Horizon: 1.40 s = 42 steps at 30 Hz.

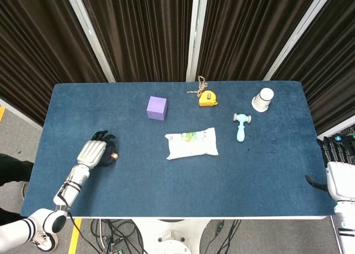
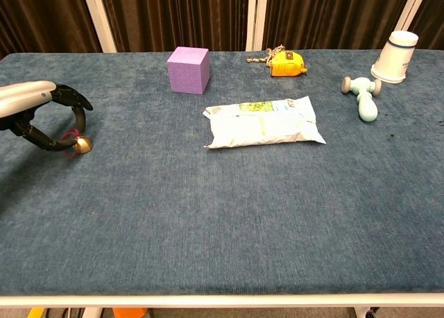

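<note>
Left hand (image 2: 41,113) low over the table's near-left part, fingers curled down and around a small gold bell (image 2: 82,145) with a red loop; thumb and a fingertip look pinched on it, bell resting on the cloth. In the head view the bell (image 1: 115,155) sits at the fingertips of the left hand (image 1: 95,152), a small shiny round bead, partly hidden by dark fingers. Right hand (image 1: 336,173) off the table's right edge, seen only in the head view, fingers apart, holding nothing.

Blue cloth table (image 2: 229,221). White snack packet (image 2: 263,122) lies flat in the middle, well apart from the bell. Purple cube (image 2: 188,69) behind, between bell and packet. Yellow tape measure (image 2: 286,62) with a rope tail at the far edge. Light-blue toy hammer (image 2: 363,96) to the right, white paper cup (image 2: 395,56) upside down in the far-right corner. Open cloth between the bell and everything else.
</note>
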Each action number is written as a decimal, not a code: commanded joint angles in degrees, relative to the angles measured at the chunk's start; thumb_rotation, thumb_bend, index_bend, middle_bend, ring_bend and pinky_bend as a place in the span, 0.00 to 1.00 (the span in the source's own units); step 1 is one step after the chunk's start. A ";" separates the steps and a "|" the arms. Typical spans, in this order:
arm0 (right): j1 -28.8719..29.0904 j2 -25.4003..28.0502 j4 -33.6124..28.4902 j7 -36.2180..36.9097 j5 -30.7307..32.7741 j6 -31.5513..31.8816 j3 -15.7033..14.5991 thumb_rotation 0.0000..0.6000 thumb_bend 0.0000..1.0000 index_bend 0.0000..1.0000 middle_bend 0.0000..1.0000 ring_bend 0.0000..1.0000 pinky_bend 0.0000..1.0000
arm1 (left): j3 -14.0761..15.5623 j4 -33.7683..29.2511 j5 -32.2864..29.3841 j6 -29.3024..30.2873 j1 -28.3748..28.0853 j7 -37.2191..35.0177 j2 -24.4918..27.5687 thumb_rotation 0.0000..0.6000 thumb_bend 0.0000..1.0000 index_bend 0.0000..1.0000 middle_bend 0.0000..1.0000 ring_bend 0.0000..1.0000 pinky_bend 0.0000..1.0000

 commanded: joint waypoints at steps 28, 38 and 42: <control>0.10 -0.72 1.33 0.44 0.48 -0.85 -0.23 1.00 0.09 0.00 0.00 0.00 0.00 | -0.37 0.23 -2.38 -0.27 -0.57 1.85 -0.89 1.00 0.39 0.54 0.20 0.00 0.00; 0.11 -0.77 1.45 0.44 0.63 -0.97 -0.21 1.00 0.09 0.00 0.00 0.00 0.00 | -0.46 -0.03 -2.58 -0.30 -0.83 2.05 -0.94 1.00 0.41 0.56 0.20 0.00 0.00; 0.08 -0.77 1.53 0.51 0.69 -0.98 -0.21 1.00 0.09 0.00 0.00 0.00 0.00 | -0.53 -0.03 -2.88 -0.23 -0.85 2.33 -1.06 1.00 0.42 0.57 0.21 0.00 0.00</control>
